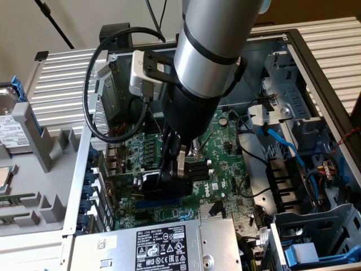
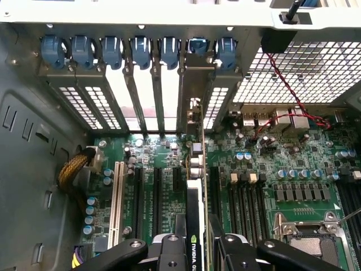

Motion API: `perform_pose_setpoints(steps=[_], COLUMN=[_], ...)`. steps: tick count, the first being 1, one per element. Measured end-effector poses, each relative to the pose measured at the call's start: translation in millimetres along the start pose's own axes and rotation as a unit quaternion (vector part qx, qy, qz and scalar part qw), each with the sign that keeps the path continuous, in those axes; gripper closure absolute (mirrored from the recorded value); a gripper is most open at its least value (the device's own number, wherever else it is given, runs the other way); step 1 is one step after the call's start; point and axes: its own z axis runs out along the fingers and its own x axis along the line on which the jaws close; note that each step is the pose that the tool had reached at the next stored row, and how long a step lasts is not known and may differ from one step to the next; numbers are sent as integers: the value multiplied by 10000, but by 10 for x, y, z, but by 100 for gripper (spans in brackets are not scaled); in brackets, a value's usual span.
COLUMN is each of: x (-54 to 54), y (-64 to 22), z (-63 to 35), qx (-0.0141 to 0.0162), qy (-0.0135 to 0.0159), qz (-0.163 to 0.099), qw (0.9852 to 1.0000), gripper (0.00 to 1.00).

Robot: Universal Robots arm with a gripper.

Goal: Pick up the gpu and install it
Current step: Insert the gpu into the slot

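Inside, the motherboard [image 2: 293, 192] carries the upright gpu [image 2: 194, 214].

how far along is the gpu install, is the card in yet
Done: the gpu is picked up and stands on edge over the motherboard, its silver bracket at a rear slot opening. In hand: the gripper is clamped on the card's top edge inside the case. Left: letting go; whether the card is fully seated in its slot cannot be told.
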Motion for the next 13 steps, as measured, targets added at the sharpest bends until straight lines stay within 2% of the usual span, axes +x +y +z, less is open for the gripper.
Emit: perform_pose_setpoints(steps=[13], x=[0], y=[0], z=[21], qx=[0], qy=[1], qz=[0], qw=[10000], gripper=[74])
